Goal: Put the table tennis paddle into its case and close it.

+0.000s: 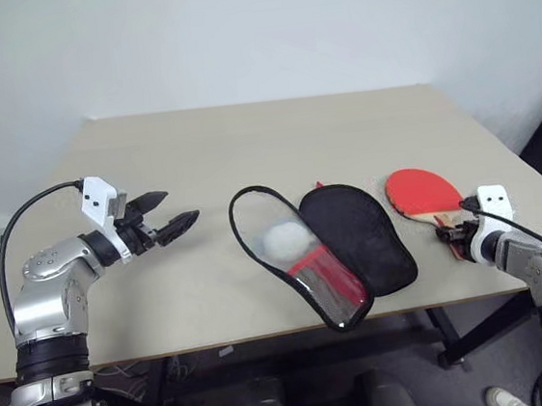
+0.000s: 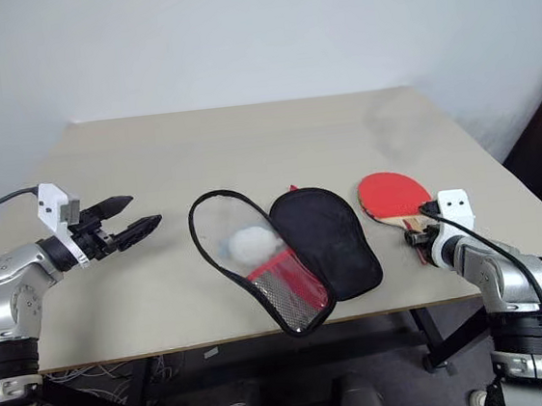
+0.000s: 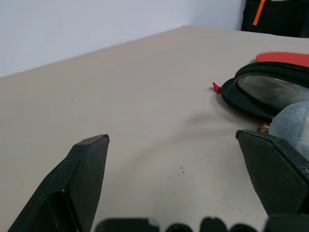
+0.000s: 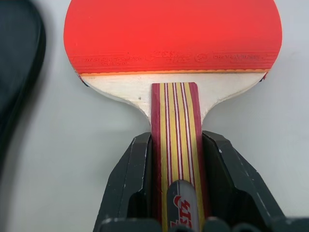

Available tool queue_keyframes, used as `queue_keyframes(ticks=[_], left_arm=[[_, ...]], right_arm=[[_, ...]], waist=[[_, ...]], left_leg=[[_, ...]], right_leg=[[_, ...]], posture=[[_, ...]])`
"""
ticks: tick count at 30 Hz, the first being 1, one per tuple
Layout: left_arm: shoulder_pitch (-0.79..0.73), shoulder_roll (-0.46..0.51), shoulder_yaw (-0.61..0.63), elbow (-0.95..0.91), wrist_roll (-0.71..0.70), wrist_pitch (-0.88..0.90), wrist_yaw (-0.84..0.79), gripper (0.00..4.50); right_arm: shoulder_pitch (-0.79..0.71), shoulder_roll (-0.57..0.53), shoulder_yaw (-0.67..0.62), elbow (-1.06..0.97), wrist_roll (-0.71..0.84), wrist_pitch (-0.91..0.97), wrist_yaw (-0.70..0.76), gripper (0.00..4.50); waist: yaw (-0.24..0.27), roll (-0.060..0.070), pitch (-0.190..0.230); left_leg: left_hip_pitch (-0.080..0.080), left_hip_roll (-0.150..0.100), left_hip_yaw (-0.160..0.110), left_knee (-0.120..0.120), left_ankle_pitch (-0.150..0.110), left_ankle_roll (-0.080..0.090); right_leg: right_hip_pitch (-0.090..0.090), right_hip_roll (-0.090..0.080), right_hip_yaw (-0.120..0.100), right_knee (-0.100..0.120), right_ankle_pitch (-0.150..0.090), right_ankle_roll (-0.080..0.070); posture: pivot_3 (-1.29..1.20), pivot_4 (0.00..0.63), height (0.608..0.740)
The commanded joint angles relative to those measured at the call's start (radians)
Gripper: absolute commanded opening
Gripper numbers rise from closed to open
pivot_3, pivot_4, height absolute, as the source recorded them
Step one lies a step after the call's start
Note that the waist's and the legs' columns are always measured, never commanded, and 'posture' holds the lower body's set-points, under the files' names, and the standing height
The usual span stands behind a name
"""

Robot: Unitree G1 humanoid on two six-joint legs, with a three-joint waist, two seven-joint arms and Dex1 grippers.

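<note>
Red-faced paddle [image 2: 392, 193] flat on the table, just beside the case [image 2: 295, 249], unzipped, splayed open.

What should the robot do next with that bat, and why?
Probably lift the paddle off the table and carry it toward the open case. The right gripper already has its fingers against both sides of the handle, and the case lies unzipped beside it, with a white ball inside.

Bare lab or test room, plain beige table [image 1: 274, 135], blank white wall [image 1: 253, 30], loose cables underneath [image 1: 125, 378]
</note>
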Motion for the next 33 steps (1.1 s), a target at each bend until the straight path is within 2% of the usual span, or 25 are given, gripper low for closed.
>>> queue_keyframes(ticks=[1, 5, 8, 11, 17, 33], left_arm=[[-0.018, 0.002, 0.008, -0.004, -0.001, -0.028, 0.002, 4.5], [-0.021, -0.001, 0.008, 0.004, -0.001, -0.035, 0.002, 4.5], [-0.022, -0.001, 0.007, 0.008, 0.0, -0.038, 0.002, 4.5], [-0.016, -0.001, 0.008, 0.003, -0.001, -0.037, 0.003, 4.5], [0.0, 0.006, 0.014, -0.015, -0.005, -0.027, 0.004, 4.5], [0.018, 0.007, 0.017, -0.037, -0.012, -0.016, 0.015, 4.5]], right_arm=[[-0.083, 0.062, -0.042, -0.164, 0.112, 0.044, -0.007, 1.13], [-0.077, 0.136, 0.069, -0.339, 0.157, 0.139, -0.025, 1.13], [-0.073, 0.164, 0.092, -0.384, 0.161, 0.179, -0.053, 1.13], [-0.029, 0.201, 0.179, -0.449, 0.146, 0.227, -0.096, 1.13], [0.045, 0.195, 0.267, -0.48, 0.106, 0.226, -0.124, 1.13], [0.06, 0.119, 0.257, -0.482, 0.07, 0.215, -0.112, 1.13]], waist=[[-0.004, 0.002, 0.001], [-0.004, 0.002, 0.001], [-0.003, 0.003, 0.001], [0.005, 0.002, 0.001], [-0.001, 0.002, 0.001], [-0.004, 0.001, 0.001]], left_leg=[[0.0, 0.0, 0.0, 0.0, 0.0, 0.0], [0.0, 0.001, 0.0, -0.003, 0.0, 0.0], [0.001, 0.001, 0.0, -0.003, 0.0, 0.0], [0.001, -0.001, 0.0, -0.003, 0.0, 0.0], [0.001, -0.003, 0.006, -0.008, 0.001, -0.003], [0.004, -0.003, 0.007, -0.015, 0.005, -0.009]], right_leg=[[0.0, 0.0, 0.0, 0.0, 0.0, 0.0], [0.001, 0.002, 0.0, 0.0, -0.001, 0.001], [0.001, 0.003, 0.0, 0.0, -0.001, 0.001], [0.001, 0.0, -0.002, -0.001, -0.001, 0.001], [0.0, 0.0, 0.002, 0.0, 0.001, 0.002], [-0.002, 0.0, 0.004, -0.002, 0.001, 0.002]], posture=[[0.0, 0.0, 0.654], [0.0, 0.0, 0.654], [0.0, 0.0, 0.654], [0.0, 0.0, 0.654], [0.0, 0.0, 0.654], [0.0, 0.0, 0.654]])
